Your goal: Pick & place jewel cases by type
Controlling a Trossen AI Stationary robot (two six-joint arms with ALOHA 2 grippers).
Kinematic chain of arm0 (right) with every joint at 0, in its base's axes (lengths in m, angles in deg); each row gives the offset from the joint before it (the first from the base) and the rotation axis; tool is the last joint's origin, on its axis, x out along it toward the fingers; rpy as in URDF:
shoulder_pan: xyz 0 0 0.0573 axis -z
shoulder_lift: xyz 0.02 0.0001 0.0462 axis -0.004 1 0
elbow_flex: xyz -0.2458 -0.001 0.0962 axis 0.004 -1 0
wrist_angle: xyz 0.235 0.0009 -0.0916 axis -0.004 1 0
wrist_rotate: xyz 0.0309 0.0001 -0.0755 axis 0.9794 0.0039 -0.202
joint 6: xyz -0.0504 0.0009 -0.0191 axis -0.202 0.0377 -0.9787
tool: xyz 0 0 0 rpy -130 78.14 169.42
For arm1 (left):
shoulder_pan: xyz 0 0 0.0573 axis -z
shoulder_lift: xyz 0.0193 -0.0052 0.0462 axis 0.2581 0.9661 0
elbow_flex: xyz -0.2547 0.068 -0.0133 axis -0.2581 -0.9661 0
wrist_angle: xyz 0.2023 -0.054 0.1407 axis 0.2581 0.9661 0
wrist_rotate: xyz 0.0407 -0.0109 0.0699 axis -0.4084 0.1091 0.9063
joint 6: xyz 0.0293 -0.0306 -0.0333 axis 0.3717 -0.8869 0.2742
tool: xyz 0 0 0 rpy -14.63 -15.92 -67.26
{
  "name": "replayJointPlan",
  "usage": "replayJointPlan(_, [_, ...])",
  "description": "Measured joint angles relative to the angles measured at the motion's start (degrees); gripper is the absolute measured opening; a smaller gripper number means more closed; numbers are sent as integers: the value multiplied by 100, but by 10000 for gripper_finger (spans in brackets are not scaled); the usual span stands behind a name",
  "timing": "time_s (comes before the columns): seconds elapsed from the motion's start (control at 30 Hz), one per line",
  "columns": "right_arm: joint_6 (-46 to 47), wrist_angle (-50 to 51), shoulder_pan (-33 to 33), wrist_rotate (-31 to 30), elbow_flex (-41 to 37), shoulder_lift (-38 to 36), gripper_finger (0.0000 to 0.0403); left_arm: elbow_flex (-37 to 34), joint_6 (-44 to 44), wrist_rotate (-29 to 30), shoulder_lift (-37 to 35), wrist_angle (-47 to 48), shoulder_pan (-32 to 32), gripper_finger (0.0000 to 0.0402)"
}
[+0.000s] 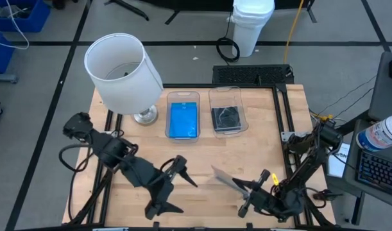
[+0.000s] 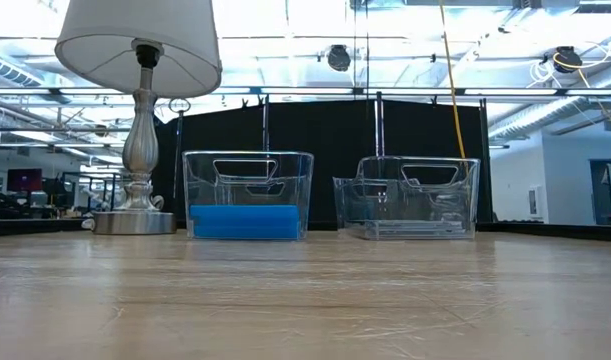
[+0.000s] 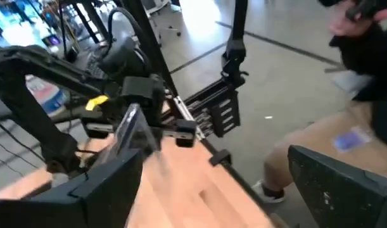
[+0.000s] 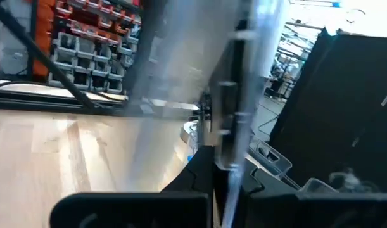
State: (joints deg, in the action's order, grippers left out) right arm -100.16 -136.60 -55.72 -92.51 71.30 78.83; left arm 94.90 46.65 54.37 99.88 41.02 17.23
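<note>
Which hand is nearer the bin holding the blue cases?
Left. The left hand sits open just in front of the blue-case bin; the right hand, gripping a clear jewel case, is farther right.

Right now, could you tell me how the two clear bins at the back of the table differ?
The left bin holds bright blue jewel cases; the right bin holds clear cases with dark grey insides. In the low view the left bin's blue stack shows plainly, while the right bin's contents lie low and faint. Both are clear, rectangular and side by side.
</note>
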Motion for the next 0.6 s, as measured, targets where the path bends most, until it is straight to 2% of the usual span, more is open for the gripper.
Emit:
replayJointPlan(0.17, [-197,10,-119,161,0,-86,0,0,-274,370,0,471,158,373])
replayJointPlan(0.33, [-193,59,-228,1020,0,-87,0,-1,-324,731,292,566,157,378])
replayJointPlan(0.47, [-196,701,-233,1239,0,-87,0,-11,-110,771,435,348,122,397])
replayJointPlan(0.6, [22,1571,-192,1239,0,-87,0,3,-147,655,454,-141,75,392])
